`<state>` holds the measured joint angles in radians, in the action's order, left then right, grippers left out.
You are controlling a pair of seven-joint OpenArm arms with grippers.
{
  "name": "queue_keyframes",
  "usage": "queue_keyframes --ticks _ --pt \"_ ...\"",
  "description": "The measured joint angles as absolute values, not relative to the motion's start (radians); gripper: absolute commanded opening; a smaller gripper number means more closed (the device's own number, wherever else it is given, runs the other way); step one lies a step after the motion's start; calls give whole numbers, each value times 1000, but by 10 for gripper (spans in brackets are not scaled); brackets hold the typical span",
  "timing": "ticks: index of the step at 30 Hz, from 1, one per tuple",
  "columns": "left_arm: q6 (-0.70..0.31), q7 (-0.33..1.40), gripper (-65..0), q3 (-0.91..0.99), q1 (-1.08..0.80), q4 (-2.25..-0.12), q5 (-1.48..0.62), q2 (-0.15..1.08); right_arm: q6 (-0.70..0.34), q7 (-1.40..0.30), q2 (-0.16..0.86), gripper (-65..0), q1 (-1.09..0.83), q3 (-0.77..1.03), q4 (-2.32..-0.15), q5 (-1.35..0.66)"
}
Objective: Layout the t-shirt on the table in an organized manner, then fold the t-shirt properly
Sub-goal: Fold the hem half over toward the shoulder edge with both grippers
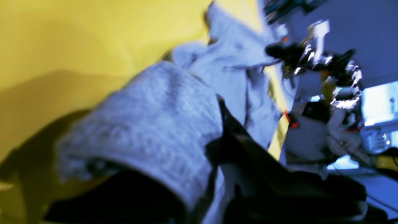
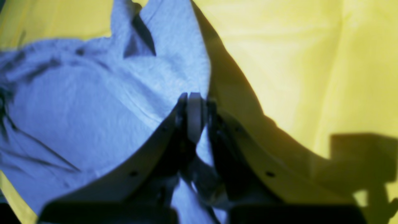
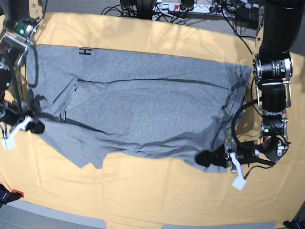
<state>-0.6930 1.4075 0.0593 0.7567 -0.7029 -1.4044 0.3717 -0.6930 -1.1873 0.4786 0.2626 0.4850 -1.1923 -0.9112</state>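
**Shirt stretched between two closed pincers**

Seen whole only from the base view: grey t-shirt (image 3: 138, 107) spread wide across the yellow table (image 3: 157, 191), one small black printed mark near its 11 o'clock corner, a long crease running across the middle, lower hem ragged and uneven. Also only there: power strip and cables (image 3: 190, 7) along the far edge at 12 o'clock.

From the right wrist view: close look at the right pincer (image 2: 194, 102), jaws pressed narrow on a fold of the t-shirt (image 2: 77, 102), cloth bunched to 9 o'clock of the tips, bare table (image 2: 311, 62) and a hard shadow toward 3 o'clock. In the base view, that right pincer (image 3: 33, 126) sits at the shirt's 9 o'clock edge.

From the left wrist view: blurred, t-shirt (image 1: 149, 124) draped thick over the dark jaws of the left pincer (image 1: 214, 149), closed tight on the cloth; table (image 1: 77, 46) toward 10 o'clock, the other arm far off at 2 o'clock. In the base view, left pincer (image 3: 209, 159) clamps the shirt's 5 o'clock corner, fabric rising from there toward 1 o'clock.
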Motion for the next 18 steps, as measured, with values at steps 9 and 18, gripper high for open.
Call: queue_keyframes --ticks 9,18 --pt "-693 1411 -650 59 757 -706 -1426 418 -693 -1126 489 -650 206 485 -1205 -845" --pt "-693 1411 -650 59 734 -706 -1458 429 -693 -1119 504 -650 205 486 -1205 -846"
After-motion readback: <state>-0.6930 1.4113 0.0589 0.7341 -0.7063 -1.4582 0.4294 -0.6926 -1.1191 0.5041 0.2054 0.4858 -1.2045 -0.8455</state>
